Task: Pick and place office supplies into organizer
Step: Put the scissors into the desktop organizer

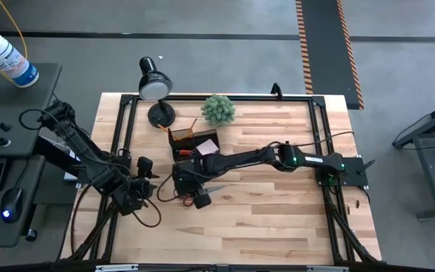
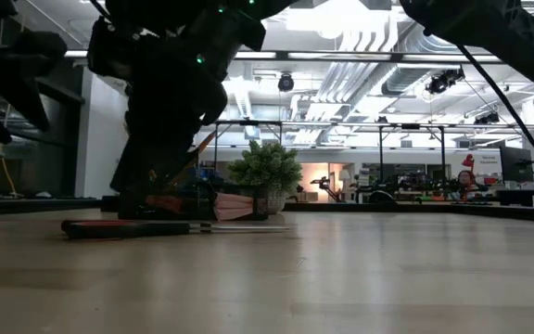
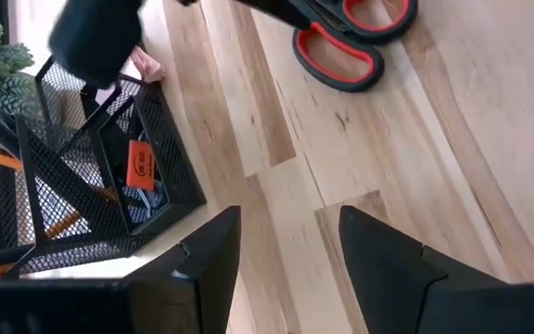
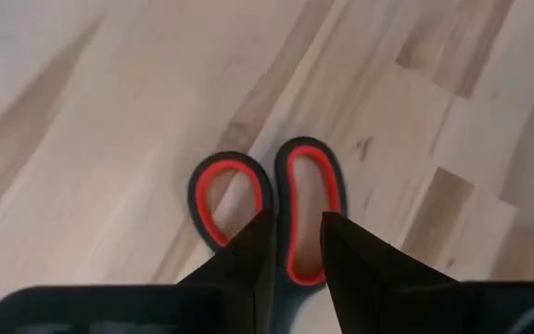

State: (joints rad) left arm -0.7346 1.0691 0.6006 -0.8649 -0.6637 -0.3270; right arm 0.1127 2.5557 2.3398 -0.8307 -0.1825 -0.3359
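Note:
The scissors (image 1: 206,195), black with red-lined handle loops, lie flat on the table in front of the organizer; the low view shows them (image 2: 156,227) lying along the wood. My right gripper (image 1: 189,185) is down over their handle end (image 4: 230,195) and part open. The organizer (image 1: 193,140), a black mesh tray, stands near the table's far side with orange pencils, a pink notepad (image 1: 205,149) and a small red piece (image 3: 139,162) in it. My left gripper (image 3: 286,218) hovers open left of the scissors (image 3: 336,51), touching nothing. My right gripper has one handle loop (image 4: 287,199) of the scissors between its two fingers. One finger (image 4: 260,241) stands between the two loops, the other (image 4: 341,246) at that loop's outer side. The fingers come from above, pointing down. The scissors lie flat on the table.
A green potted plant (image 1: 218,109) and a black desk lamp (image 1: 155,85) stand at the far edge beside the organizer. A black frame (image 1: 319,128) runs round the table. Bare wood (image 1: 278,219) lies toward the near and right edges.

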